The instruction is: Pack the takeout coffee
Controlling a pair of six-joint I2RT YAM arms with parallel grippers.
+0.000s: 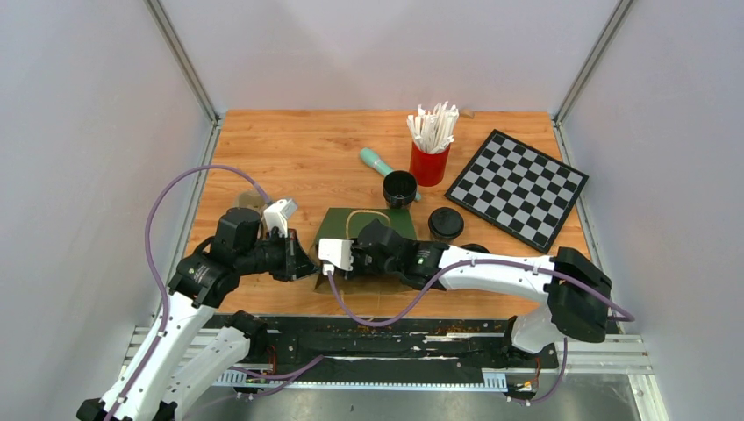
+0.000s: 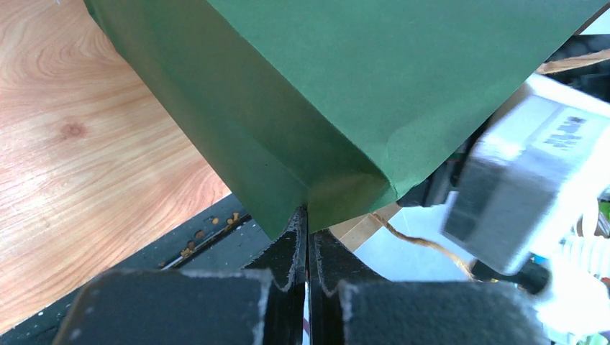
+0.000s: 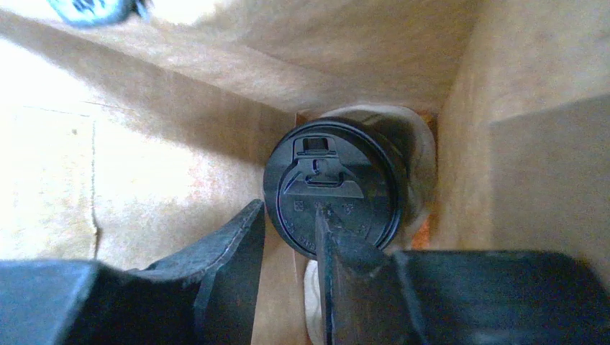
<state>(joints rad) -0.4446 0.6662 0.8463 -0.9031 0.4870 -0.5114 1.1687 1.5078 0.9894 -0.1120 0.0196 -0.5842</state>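
Note:
A green paper bag (image 1: 373,219) lies at the near middle of the table. My left gripper (image 2: 307,215) is shut on the bag's (image 2: 345,86) open rim, pinching the fold at its corner. In the right wrist view I look into the brown inside of the bag (image 3: 180,144), where a coffee cup with a black lid (image 3: 334,172) rests at the far end. My right gripper (image 3: 288,215) is inside the bag with its jaws apart. Nothing sits between them, and the right fingertip (image 3: 324,230) overlaps the lid's near rim. In the top view the bag hides those fingers.
A red cup of white straws (image 1: 430,162), an open black cup (image 1: 400,187), a black-lidded cup (image 1: 446,223) and a teal handle (image 1: 377,161) sit behind the bag. At the back right lies a checkerboard (image 1: 518,187). Grey walls enclose the table.

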